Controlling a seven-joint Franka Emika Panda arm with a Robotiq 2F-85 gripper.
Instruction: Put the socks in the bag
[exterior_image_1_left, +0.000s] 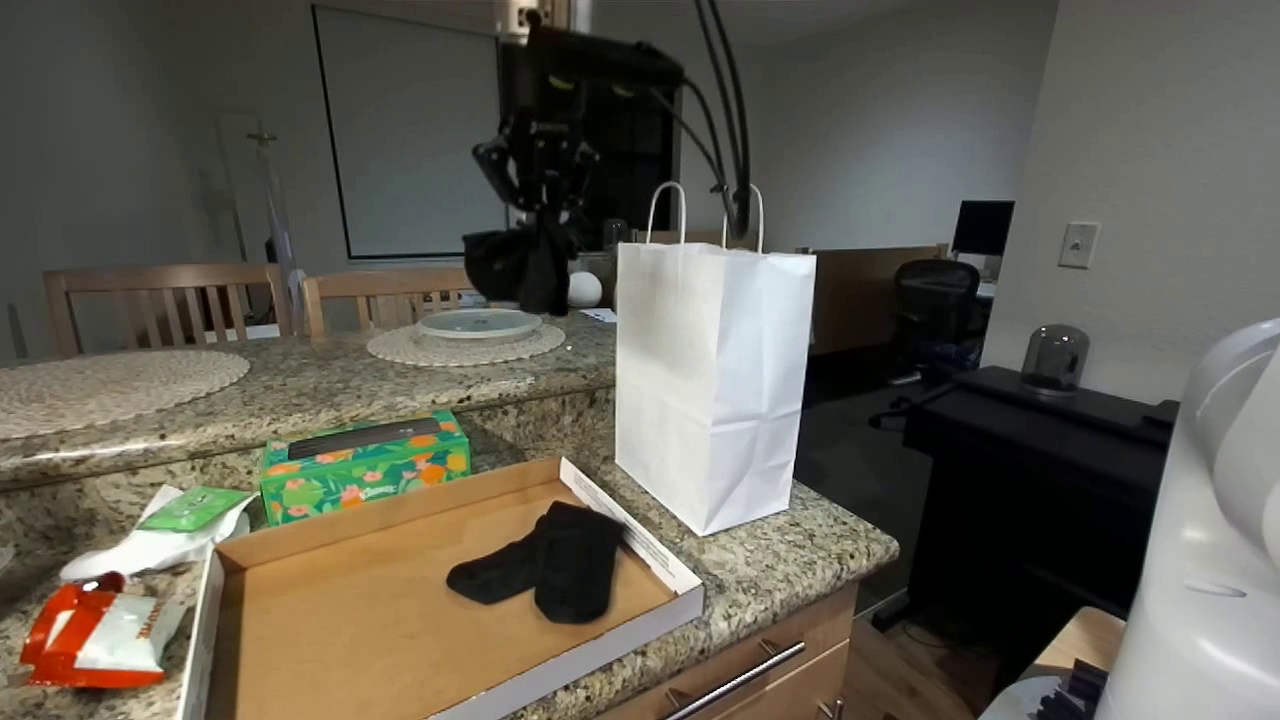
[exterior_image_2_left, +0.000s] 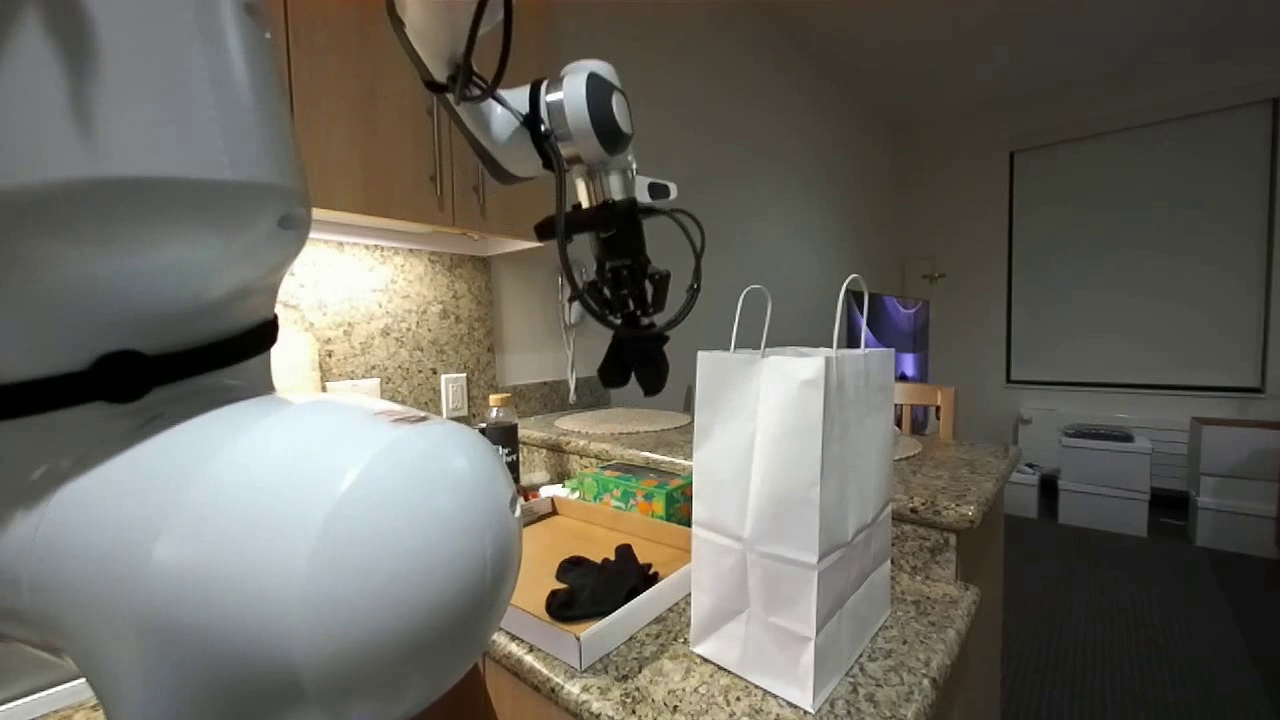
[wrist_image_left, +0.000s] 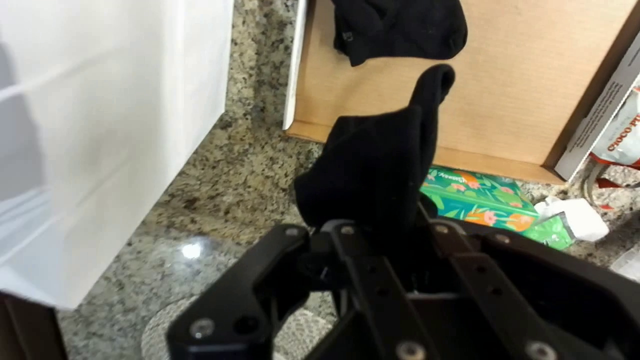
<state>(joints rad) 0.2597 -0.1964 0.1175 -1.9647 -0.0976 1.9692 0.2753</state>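
Black sock (wrist_image_left: 367, 165) pinched btwn jaws of gripper (wrist_image_left: 391, 227), ends hanging blw.

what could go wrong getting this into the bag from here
The held sock (perhaps a pair) hangs loosely from the claw, so it might catch on the bag or its handles. The cables beside the claw could snag a handle. The bag stands near the edge of the counter, so a bump might tip it off.

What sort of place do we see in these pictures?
Probably a home kitchen: there are wooden wall cabinets, a speckled counter, and woven placemats on its raised part.
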